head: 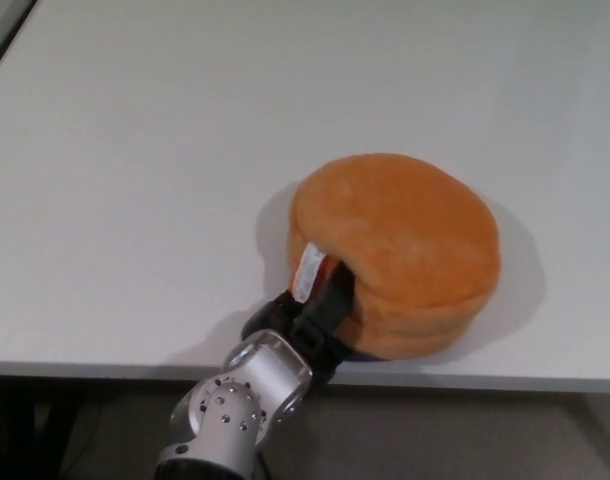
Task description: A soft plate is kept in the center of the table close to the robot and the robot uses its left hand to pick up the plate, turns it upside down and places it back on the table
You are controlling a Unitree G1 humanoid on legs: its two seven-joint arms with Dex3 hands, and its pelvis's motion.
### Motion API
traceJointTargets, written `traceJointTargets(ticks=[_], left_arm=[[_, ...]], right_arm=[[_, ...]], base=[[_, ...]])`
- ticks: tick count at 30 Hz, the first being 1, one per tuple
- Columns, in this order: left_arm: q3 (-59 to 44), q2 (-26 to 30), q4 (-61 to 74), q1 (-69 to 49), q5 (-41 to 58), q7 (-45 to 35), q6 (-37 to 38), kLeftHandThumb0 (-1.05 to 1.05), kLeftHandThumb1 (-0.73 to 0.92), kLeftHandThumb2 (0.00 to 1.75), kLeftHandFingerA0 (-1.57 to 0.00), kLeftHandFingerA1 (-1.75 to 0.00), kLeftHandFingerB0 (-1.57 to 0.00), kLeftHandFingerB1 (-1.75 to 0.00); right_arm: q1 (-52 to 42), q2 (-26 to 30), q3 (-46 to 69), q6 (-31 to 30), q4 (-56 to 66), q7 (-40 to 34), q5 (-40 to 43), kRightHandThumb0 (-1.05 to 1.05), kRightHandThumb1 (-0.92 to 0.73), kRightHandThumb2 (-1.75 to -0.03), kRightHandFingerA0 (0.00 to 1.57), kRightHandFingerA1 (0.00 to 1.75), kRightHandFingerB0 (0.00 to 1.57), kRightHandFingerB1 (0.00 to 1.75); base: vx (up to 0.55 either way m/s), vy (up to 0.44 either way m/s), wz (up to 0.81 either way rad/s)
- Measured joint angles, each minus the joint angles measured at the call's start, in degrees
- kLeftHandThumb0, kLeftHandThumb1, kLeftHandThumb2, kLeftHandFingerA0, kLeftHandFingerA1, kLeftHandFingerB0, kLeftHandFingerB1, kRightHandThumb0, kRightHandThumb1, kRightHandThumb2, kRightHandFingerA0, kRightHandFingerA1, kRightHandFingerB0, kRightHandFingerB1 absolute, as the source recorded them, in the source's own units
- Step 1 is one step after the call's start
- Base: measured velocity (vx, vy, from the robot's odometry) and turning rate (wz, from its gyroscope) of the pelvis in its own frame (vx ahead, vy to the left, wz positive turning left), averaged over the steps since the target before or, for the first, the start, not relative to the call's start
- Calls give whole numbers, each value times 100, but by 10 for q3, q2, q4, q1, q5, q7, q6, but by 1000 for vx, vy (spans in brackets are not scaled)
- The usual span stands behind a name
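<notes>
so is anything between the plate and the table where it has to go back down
Nothing visible. The left hand is shut on the near-left edge of the orange soft plate, by its white tag. The white table around the plate shows no other objects. The surface directly beneath it is hidden.

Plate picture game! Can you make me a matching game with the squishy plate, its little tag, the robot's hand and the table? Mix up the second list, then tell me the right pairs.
Things:
1. soft plate
2. tag
3. left hand
4. table

Descriptions:
A. black, gripping the plate's near edge
B. white and flat, under everything
C. orange and puffy
D. small and white, sticking out beside the fingers

Right pairs: 1-C, 2-D, 3-A, 4-B
</notes>
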State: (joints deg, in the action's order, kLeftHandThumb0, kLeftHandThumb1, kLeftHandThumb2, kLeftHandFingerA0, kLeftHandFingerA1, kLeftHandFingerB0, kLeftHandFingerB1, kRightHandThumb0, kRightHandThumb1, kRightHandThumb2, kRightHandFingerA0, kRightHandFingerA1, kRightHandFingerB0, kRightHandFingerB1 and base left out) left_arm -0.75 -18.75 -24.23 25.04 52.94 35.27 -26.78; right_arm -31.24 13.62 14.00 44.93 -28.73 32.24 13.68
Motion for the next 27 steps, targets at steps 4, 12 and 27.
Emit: traceJointTargets(ticks=[4,12,27], left_arm=[[4,-1,-4,1,5,0,-1,-31,63,65,-94,-175,-6,-86],[20,-1,-4,0,8,-16,0,-97,68,108,-12,-28,0,-2],[45,-2,15,-1,7,-91,23,-105,66,110,0,0,0,0]], right_arm=[[0,3,0,0,3,1,0,-68,-82,-65,53,44,30,31],[-8,3,-1,-3,30,3,1,-69,-83,-65,53,46,29,33],[-19,3,-2,-20,56,7,4,-69,-82,-66,53,45,29,33]], base=[[0,0,0],[0,0,0],[0,0,0]])
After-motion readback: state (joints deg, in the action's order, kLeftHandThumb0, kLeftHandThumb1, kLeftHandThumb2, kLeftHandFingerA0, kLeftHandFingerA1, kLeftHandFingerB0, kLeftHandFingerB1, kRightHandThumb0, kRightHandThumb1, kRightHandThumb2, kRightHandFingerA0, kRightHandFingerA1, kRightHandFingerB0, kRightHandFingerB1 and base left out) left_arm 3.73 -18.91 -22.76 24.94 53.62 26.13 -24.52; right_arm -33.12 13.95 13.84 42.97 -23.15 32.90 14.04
